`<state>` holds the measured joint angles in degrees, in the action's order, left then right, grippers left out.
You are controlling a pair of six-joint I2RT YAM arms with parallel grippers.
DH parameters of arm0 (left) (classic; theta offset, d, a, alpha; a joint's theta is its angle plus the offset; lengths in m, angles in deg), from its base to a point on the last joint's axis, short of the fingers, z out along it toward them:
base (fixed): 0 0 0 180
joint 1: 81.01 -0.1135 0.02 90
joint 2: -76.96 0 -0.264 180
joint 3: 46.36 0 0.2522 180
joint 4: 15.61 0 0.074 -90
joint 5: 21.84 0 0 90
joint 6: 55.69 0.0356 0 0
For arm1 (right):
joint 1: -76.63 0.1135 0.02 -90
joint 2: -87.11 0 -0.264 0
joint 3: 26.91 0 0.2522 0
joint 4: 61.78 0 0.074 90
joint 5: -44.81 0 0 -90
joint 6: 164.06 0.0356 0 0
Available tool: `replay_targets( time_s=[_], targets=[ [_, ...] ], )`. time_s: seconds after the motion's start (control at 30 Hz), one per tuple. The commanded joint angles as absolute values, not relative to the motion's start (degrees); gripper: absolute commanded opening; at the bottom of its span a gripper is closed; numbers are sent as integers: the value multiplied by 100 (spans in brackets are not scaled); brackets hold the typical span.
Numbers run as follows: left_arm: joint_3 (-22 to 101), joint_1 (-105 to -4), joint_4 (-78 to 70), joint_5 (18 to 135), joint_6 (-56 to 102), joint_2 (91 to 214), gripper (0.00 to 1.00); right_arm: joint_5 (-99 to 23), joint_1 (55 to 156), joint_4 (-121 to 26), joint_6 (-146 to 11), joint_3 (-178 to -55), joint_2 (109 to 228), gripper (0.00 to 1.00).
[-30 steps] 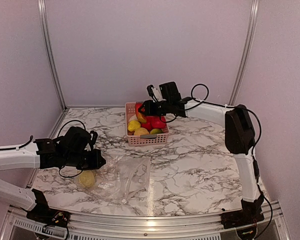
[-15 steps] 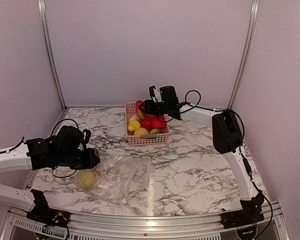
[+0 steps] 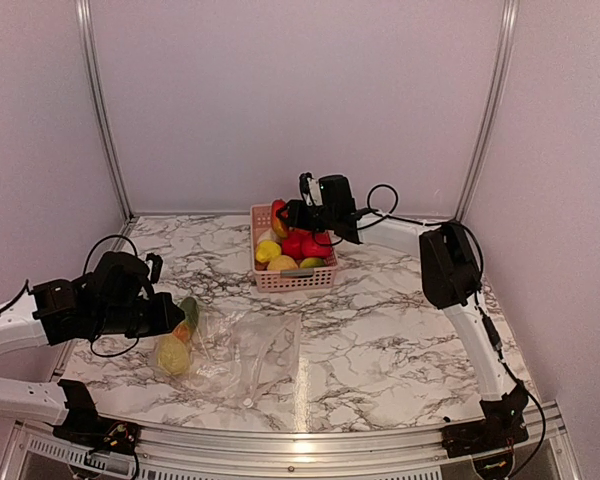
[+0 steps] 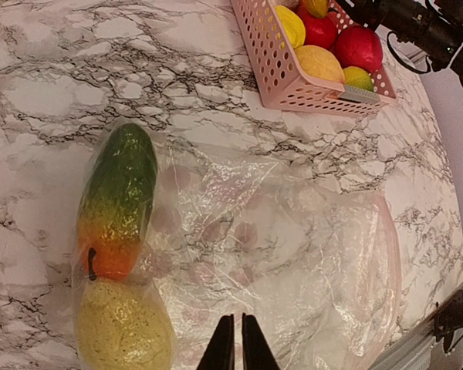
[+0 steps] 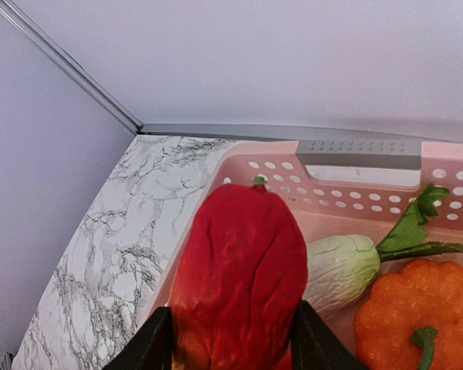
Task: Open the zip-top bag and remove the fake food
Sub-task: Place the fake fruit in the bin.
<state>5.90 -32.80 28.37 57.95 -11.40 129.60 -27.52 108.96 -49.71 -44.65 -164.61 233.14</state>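
The zip-top bag (image 3: 255,355) lies flat and crinkled on the marble, its pink zip strip (image 4: 391,254) along the edge away from the fruit. Two pieces of fake food show through its left end: a green-and-orange fruit (image 4: 119,200) and a yellow one (image 4: 123,331). My left gripper (image 4: 238,317) hovers shut over the bag's film, left of the bag in the top view (image 3: 175,318). My right gripper (image 5: 231,308) is opening around a red pepper (image 5: 243,262) over the far left corner of the pink basket (image 3: 295,283).
Inside the basket (image 5: 355,193) lie a white radish (image 5: 343,270), an orange pumpkin (image 5: 417,316) and several red, yellow and green fruits (image 4: 324,46). Metal corner posts and pale walls close in the back and sides of the table.
My left arm has pulled back to the left, uncovering the green-and-orange fruit in the bag. The right arm has folded in and its gripper has stayed over the basket with the pepper.
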Motion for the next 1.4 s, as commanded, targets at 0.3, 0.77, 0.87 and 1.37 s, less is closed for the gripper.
replay_targets(
  time_s=[0.3,0.77,0.87,1.37],
  targets=[
    [409,-3543,3152,5599,-1009,12465,6,-2670,10906,-5251,-4065,-16714,23560,50],
    [270,-3624,3137,5542,-1097,12343,7,-2585,10906,-5247,-4014,-16917,23520,68],
    [197,-3674,3095,5528,-1096,12413,7,-2592,10921,-5155,-4116,-16908,23342,71],
    [-209,-4326,2707,5825,-910,12958,9,-3056,11438,-4431,-5115,-15180,21336,71]
  ],
)
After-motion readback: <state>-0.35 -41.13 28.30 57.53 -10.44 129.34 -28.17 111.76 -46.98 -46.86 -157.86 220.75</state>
